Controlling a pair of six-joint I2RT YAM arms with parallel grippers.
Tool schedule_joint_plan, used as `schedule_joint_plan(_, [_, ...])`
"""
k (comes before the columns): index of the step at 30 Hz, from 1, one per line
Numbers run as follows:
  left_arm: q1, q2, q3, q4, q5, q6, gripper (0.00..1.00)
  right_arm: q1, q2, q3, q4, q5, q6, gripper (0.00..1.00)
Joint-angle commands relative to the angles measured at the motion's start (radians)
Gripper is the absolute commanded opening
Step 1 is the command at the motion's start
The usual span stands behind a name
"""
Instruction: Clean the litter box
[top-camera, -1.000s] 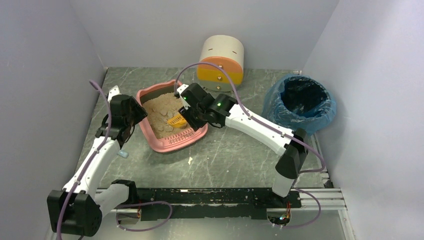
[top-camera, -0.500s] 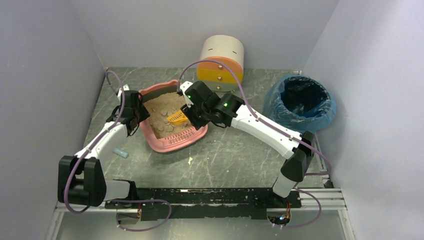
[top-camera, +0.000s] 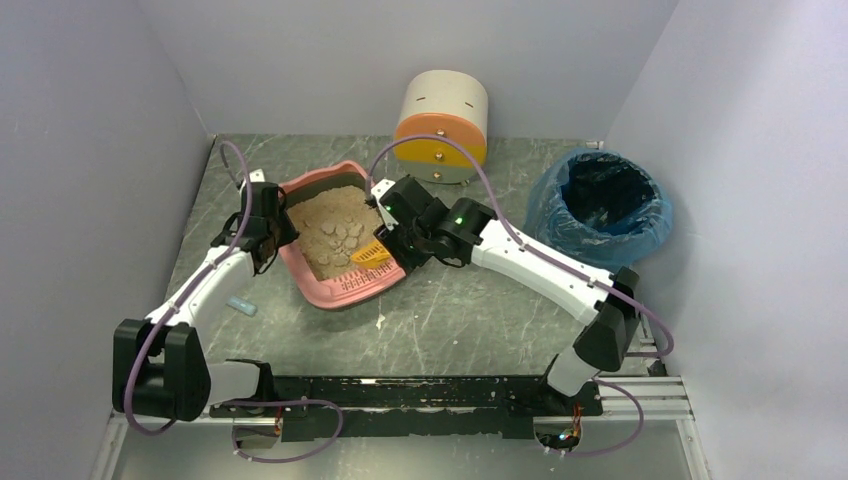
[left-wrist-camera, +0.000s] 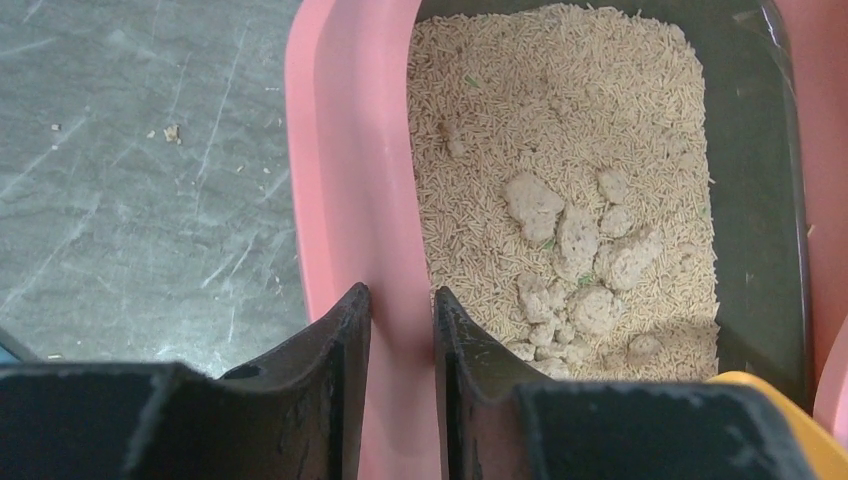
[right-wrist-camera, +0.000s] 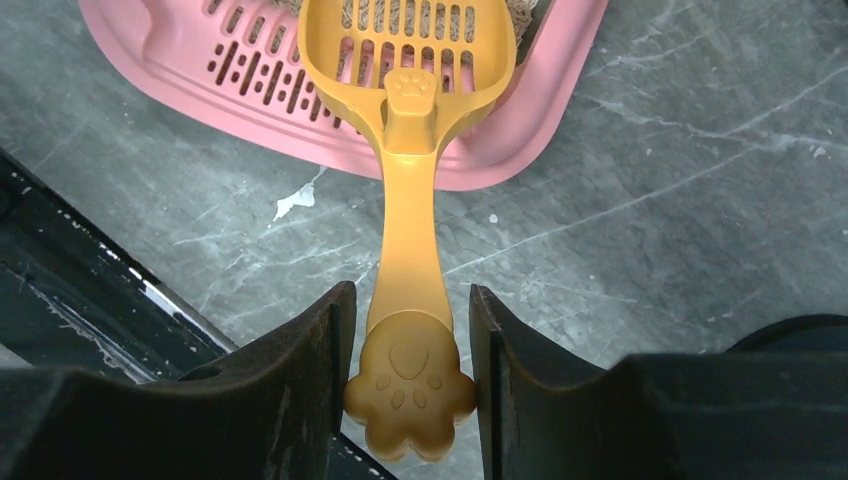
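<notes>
The pink litter box (top-camera: 338, 291) sits at the table's middle left, with beige litter and several pale clumps (left-wrist-camera: 570, 250) in it. My left gripper (top-camera: 281, 233) straddles the box's left rim (left-wrist-camera: 345, 150). In the left wrist view its fingers (left-wrist-camera: 402, 300) press on both sides of that rim. My right gripper (top-camera: 394, 250) is shut on the paw-shaped handle end of a yellow slotted scoop (right-wrist-camera: 410, 200). The scoop's head (top-camera: 371, 254) rests over the box's slotted ledge (right-wrist-camera: 260, 70) at the near right corner, and the right gripper (right-wrist-camera: 411, 295) is just outside the box.
A blue-lined round bin (top-camera: 600, 205) stands at the right. A cream-and-orange round drawer unit (top-camera: 440, 125) stands behind the box. A small pale-blue object (top-camera: 241, 306) and a litter crumb (top-camera: 381, 320) lie on the table. Walls close in on both sides.
My left arm lowered to the box's left rim and its jaws closed onto it. My right gripper drew the scoop back from the litter's middle to the near right corner.
</notes>
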Motion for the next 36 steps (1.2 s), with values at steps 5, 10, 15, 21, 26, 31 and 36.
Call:
schedule_joint_plan(5, [-0.050,-0.071,-0.040,-0.131,0.132,0.037,0.22,-0.003,-0.084,-0.022,-0.023,0.001,-0.001,0.00])
schedule_joint_plan(10, [-0.084,-0.136,-0.072,-0.146,0.153,0.023,0.21,-0.002,-0.077,0.006,-0.081,0.007,-0.010,0.00])
schedule_joint_plan(15, [-0.114,-0.177,-0.090,-0.171,0.156,0.025,0.21,0.005,-0.055,0.048,-0.123,0.007,-0.015,0.00])
schedule_joint_plan(21, [-0.115,-0.209,-0.053,-0.193,0.208,0.016,0.39,0.030,0.017,0.152,-0.190,0.038,-0.043,0.00])
schedule_joint_plan(26, [-0.115,-0.265,0.006,-0.212,0.163,0.051,0.49,0.066,0.098,0.218,-0.258,0.053,-0.037,0.00])
schedule_joint_plan(31, [-0.115,-0.357,0.014,-0.164,0.056,0.124,0.66,0.098,0.129,0.252,-0.296,0.080,-0.021,0.00])
schedule_joint_plan(36, [-0.120,-0.438,-0.028,-0.121,0.007,0.178,0.97,0.099,0.151,0.288,-0.354,0.106,-0.023,0.00])
